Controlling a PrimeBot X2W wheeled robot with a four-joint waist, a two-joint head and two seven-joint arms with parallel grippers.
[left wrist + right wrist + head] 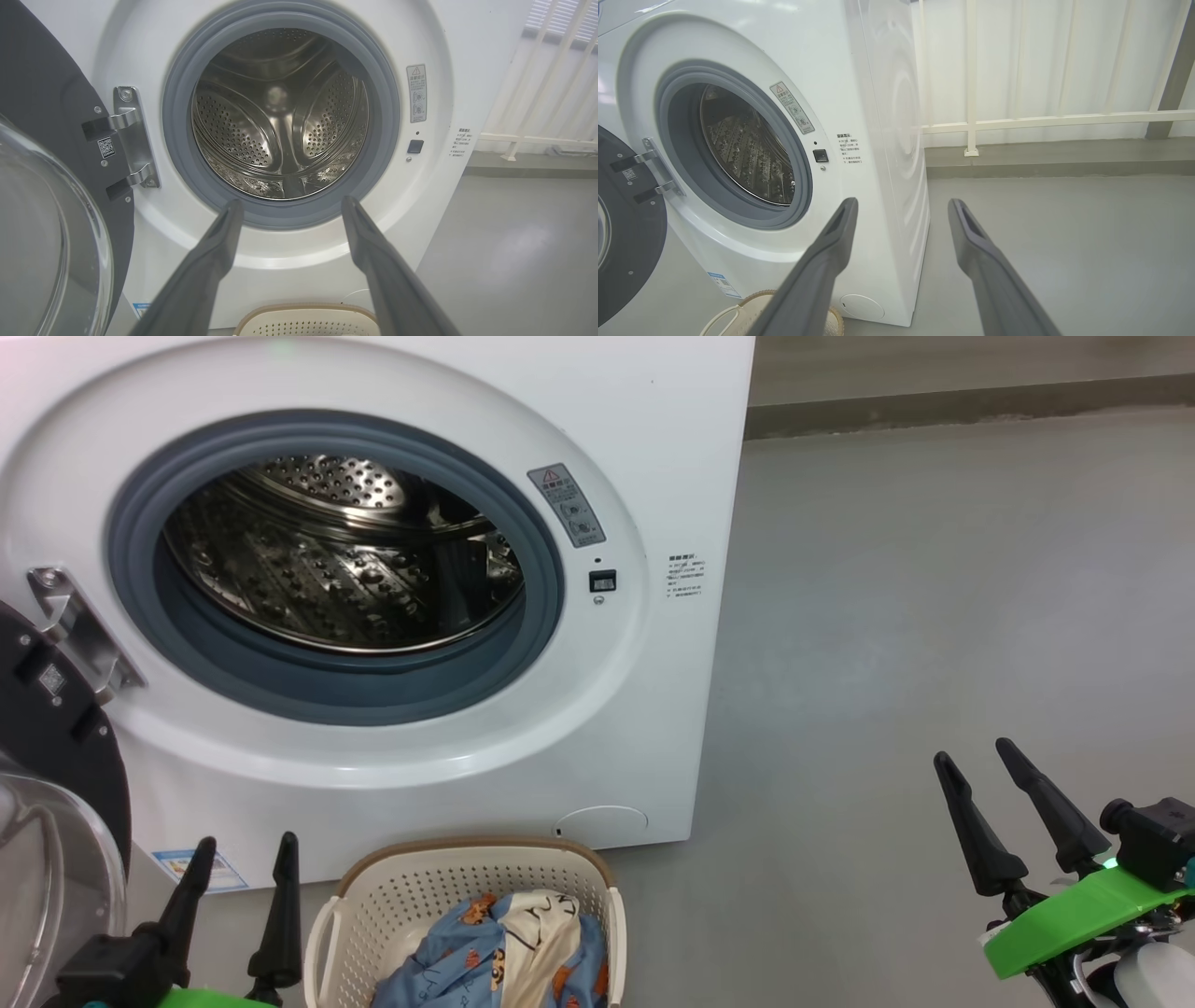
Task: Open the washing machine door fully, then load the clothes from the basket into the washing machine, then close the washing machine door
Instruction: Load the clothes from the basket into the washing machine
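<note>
Right now I count one washing machine [653, 429] ahead of me, white and boxy, standing on the grey floor [934, 616]. Its one washing machine door [65, 747] hangs wide open at my left on a single metal hinge [79, 625], showing its black rim and bulging clear glass. Inside the round opening I see one grey rubber gasket [373, 695] ringing one perforated steel drum [345, 560]. One warning sticker [567, 504] sits to the right of the opening, and one small blue label [201, 870] sits low on the front. One cream basket [467, 847] with a brown rim band stands on the floor just before the machine, below the opening. The clothes [495, 952] lie heaped inside it. I make out light blue fabric with orange-brown figures and one cream-white piece with dark lettering, but I cannot tell how many blue pieces there are. I have two tools, each with two long dark fingers. My left tool [246, 843] hovers just left of the basket with its fingers spread and released, gripping nothing. My right tool [973, 751] hangs well off to the right over bare floor, likewise spread wide and empty. One white railing [1017, 121] runs behind the machine.
</note>
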